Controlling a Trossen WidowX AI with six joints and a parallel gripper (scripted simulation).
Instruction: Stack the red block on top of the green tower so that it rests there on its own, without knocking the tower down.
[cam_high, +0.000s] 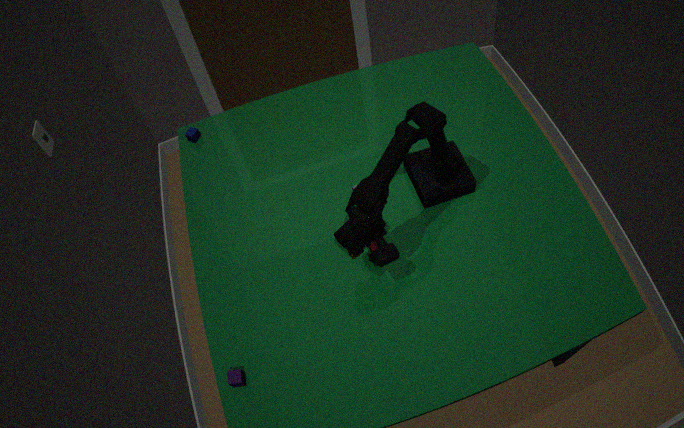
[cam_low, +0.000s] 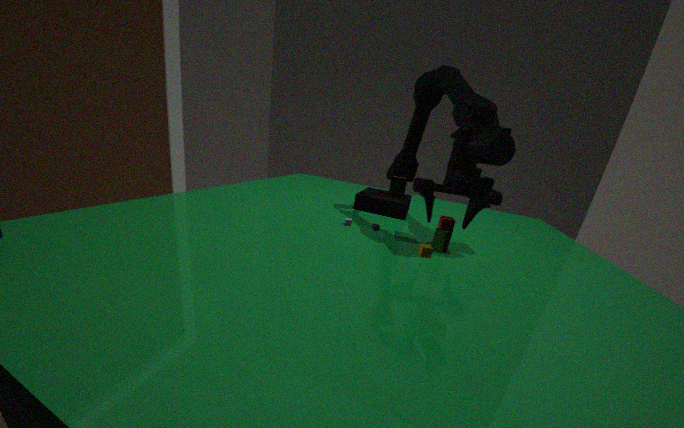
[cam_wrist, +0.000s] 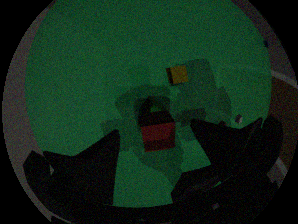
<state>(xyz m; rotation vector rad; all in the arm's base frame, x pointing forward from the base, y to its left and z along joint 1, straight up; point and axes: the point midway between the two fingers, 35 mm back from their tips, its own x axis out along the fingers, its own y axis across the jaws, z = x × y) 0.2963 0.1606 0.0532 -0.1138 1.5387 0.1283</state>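
Observation:
The red block (cam_low: 446, 222) (cam_wrist: 158, 136) (cam_high: 373, 246) rests on top of the green tower (cam_low: 441, 239), which stands upright on the green table top (cam_low: 201, 302). My gripper (cam_low: 447, 222) (cam_wrist: 156, 128) is open; its two dark fingers stand apart on either side of the red block, with a gap on each side. In the wrist view the tower is mostly hidden under the red block.
A yellow block (cam_low: 425, 250) (cam_wrist: 177, 74) lies on the table just beside the tower's foot. A small white block (cam_low: 347, 221) and a dark block (cam_low: 375, 227) lie near the arm's base (cam_low: 381, 201). A blue block (cam_high: 192, 133) and a purple block (cam_high: 235, 377) sit at the table's left corners.

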